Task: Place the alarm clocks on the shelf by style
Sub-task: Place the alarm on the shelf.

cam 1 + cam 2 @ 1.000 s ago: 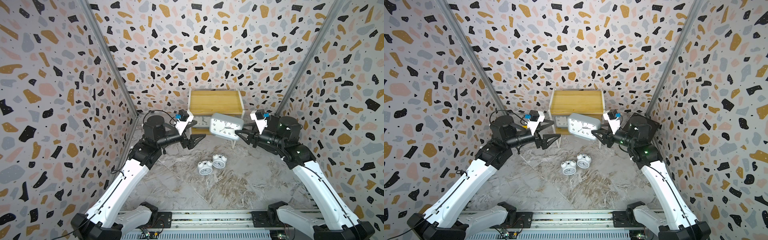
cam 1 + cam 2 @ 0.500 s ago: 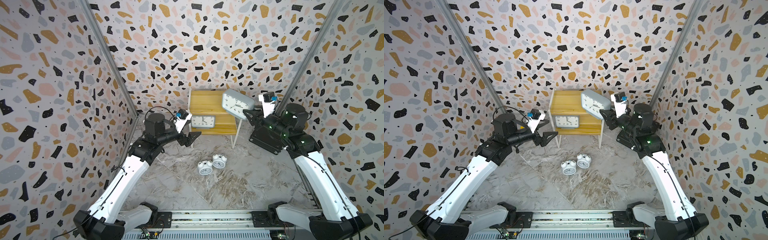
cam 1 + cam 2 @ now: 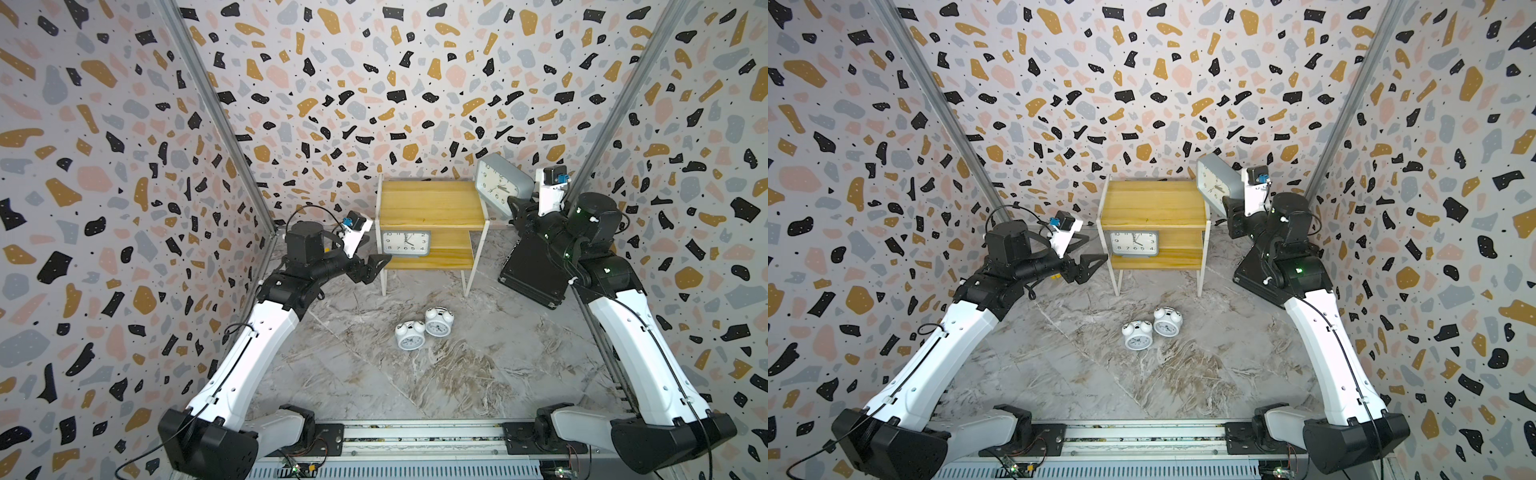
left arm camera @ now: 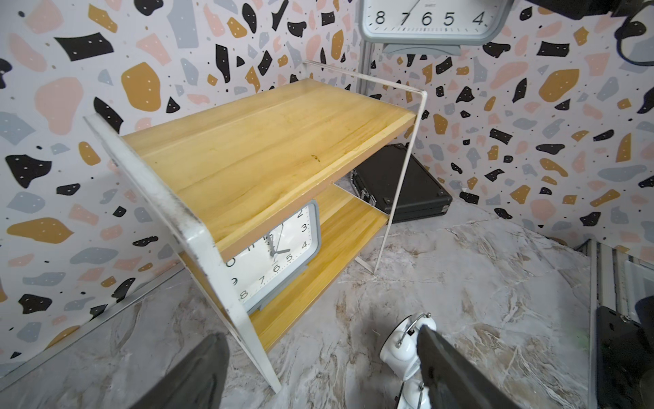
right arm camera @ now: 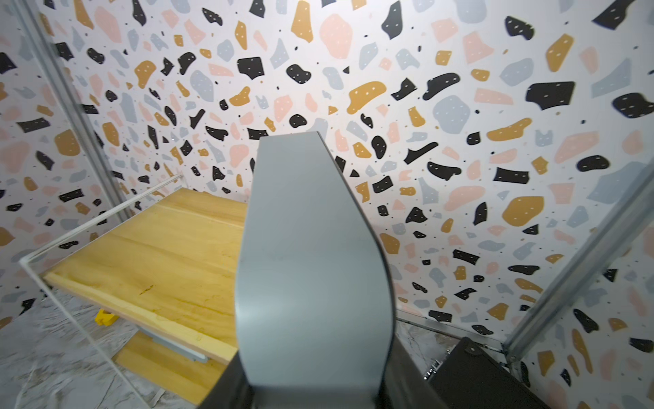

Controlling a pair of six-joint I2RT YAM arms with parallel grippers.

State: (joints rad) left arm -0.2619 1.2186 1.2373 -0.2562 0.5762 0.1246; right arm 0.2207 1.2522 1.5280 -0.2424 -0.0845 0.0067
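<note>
Progress: 1 of 4 done. Grey clock (image 3: 406, 242) sits on shelf's (image 3: 428, 203) lower board, at table's (image 3: 498, 374) far edge. My right jaws clamp 2nd grey clock (image 3: 500, 185), tilted, up by shelf's right end. Left jaws apart, empty. White twin-bell clock (image 3: 410, 336) and its twin (image 3: 439, 322) lie mid-table, unshelved.

the shelf (image 3: 428, 203) has yellowish wood-grain boards on a white frame. the raised clock (image 3: 498, 185) and the shelved clock (image 3: 406, 242) are grey-cased, with white dials, black numerals. the two bell clocks (image 3: 410, 336) are white. the counter (image 3: 415, 382) is grey-brown marble; the walls (image 3: 374, 104) speckled black, ochre, pink, grey.
</note>
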